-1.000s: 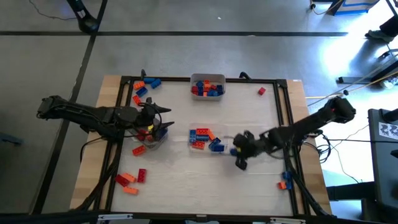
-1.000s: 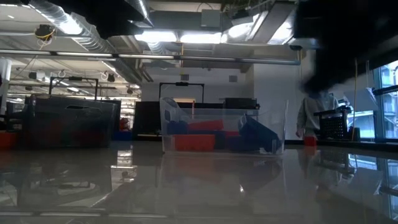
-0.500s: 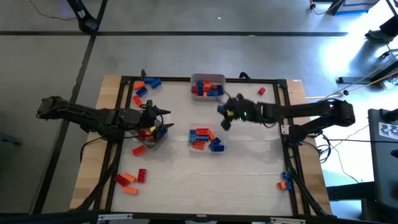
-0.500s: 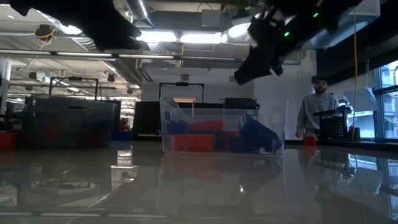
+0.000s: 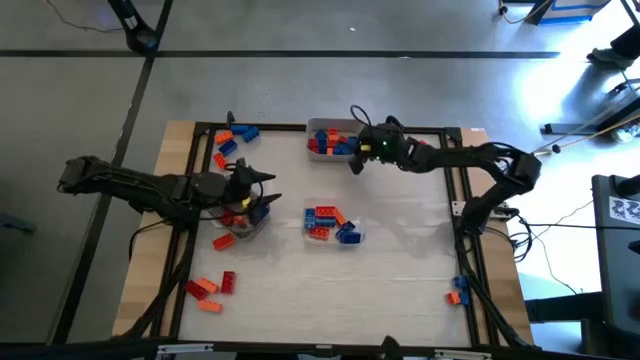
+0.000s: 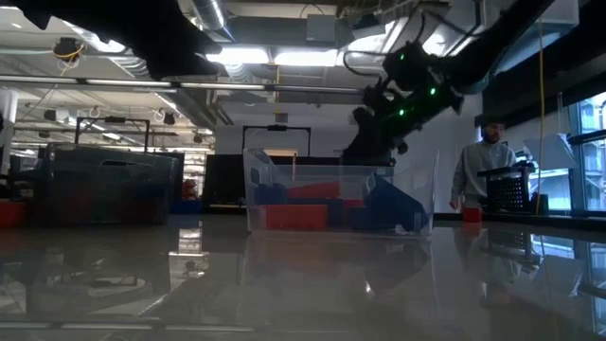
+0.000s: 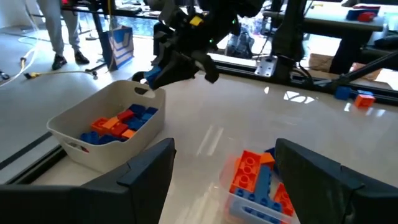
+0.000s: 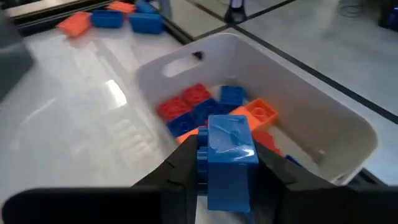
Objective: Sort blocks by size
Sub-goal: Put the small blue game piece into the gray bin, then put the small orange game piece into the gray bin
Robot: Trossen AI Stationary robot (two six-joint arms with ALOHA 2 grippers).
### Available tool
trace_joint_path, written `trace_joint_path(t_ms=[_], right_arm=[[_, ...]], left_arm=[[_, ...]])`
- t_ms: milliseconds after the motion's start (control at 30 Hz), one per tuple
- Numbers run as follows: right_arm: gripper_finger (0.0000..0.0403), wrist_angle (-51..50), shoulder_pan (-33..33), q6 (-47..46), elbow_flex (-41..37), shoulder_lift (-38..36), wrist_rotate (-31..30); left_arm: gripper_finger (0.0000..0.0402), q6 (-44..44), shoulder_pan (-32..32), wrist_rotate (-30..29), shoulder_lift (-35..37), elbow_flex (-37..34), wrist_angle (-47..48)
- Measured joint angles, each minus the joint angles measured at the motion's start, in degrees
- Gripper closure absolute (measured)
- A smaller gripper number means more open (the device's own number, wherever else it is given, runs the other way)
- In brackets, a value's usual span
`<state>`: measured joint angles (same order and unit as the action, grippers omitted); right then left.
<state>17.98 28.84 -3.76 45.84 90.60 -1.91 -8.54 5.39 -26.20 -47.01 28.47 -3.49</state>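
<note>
The right gripper [image 8: 227, 163] has its jaws closed on a blue block [image 8: 227, 158], held upright between the two fingers, directly above the open white tray [image 8: 323, 118] at the middle of the table's far edge. In the high view the right gripper [image 5: 358, 158] hangs over that tray's right end, its arm reaching in from the table's right side. Inside the white tray [image 5: 322, 128] lie red, orange and blue blocks [image 8: 205, 107] in a loose heap.

The left gripper [image 5: 262, 199] has its jaws spread wide and empty; it sits over a small clear tray [image 5: 243, 222] near the table's left edge, which holds a few red and blue blocks. From the left wrist view its two fingers [image 7: 146, 171] stand well apart, with nothing between them.

Near the table's centre a second clear tray [image 5: 330, 222] holds orange, red and blue blocks; in the low view it [image 6: 341, 199] stands in the middle, with the right gripper [image 6: 383, 128] above and behind it.

Loose blocks lie on the table [image 5: 400, 290]: a blue and orange cluster [image 5: 232, 140] at the far left corner, several red and orange ones [image 5: 210, 288] near the near left corner, a single red block [image 5: 420, 147] toward the far right corner, and a blue and orange pair [image 5: 457, 292] at the right edge.

A person [image 6: 481, 170] stands in the room beyond the table.
</note>
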Motion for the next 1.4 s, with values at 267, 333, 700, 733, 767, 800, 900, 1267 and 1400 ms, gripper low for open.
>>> trace_joint_path(t_ms=[267,333,700,733,767,800,900,1267,1400], right_arm=[[0.0302,9.10,3.18,0.20,0.00,5.32,0.02],[0.0302,10.36,3.19,0.25,0.00,5.97,-0.09],[0.0195,11.98,3.06,1.07,2.51,9.65,-1.60],[0.0180,11.83,3.06,1.11,2.68,9.65,-2.23],[0.0167,11.34,3.04,1.11,2.95,9.56,-2.49],[0.0156,10.35,3.04,0.93,2.98,8.98,-2.38],[0.0135,4.45,2.29,0.77,2.98,4.84,-1.91],[0.0141,-40.29,-14.76,-1.09,2.99,-18.87,-3.83],[0.0142,-54.50,-24.90,-9.76,2.99,-23.38,-4.97]], left_arm=[[0.0137,2.54,-3.72,0.00,-4.07,-0.04,-3.01],[0.0137,3.60,-4.47,0.00,-5.22,-0.04,-4.84],[0.0137,7.48,-8.57,0.05,-6.31,-0.04,-7.03],[0.0137,7.48,-8.64,0.05,-6.28,-0.04,-7.03],[0.0137,7.50,-8.64,0.05,-6.28,-0.04,-7.01],[0.0137,7.58,-8.61,0.07,-6.28,-0.04,-6.97],[0.0137,8.34,-8.38,0.10,-6.28,-0.04,-6.33],[0.0137,8.79,-8.07,0.09,-6.24,-0.04,-6.09],[0.0137,8.97,-8.07,0.09,-6.24,-0.04,-6.11]])
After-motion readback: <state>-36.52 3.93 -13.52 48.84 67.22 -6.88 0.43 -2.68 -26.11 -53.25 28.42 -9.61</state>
